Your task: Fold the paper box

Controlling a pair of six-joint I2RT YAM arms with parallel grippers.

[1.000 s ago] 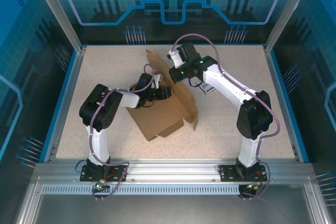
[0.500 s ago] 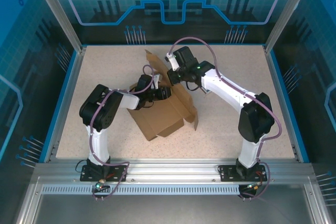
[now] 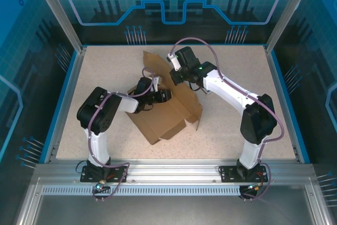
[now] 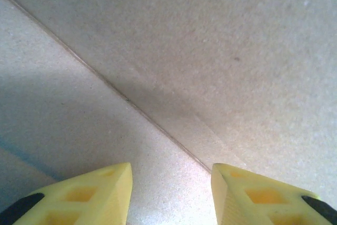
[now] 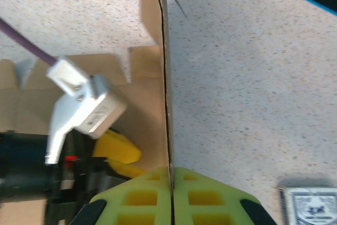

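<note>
The paper box (image 3: 166, 117), a brown cardboard sheet partly folded, lies at the middle of the table with one flap (image 5: 164, 77) standing upright. My right gripper (image 3: 174, 76) is shut on the near edge of that flap, and its green fingers (image 5: 171, 188) pinch the thin cardboard between them. My left gripper (image 3: 164, 96) reaches into the box from the left. Its yellow fingertips (image 4: 171, 193) stand apart over a creased inner panel (image 4: 237, 51) with nothing between them. Those yellow tips (image 5: 118, 151) also show beside the flap in the right wrist view.
A small white-edged card (image 5: 310, 204) lies on the speckled table (image 3: 105, 72) just right of the right gripper. Blue rails (image 3: 63, 104) border the table on the left, right and back. Aluminium posts (image 3: 58, 14) rise at the back corners.
The left fingers have spread a little wider. The right gripper has barely moved, and the box has shifted a little on the table.
</note>
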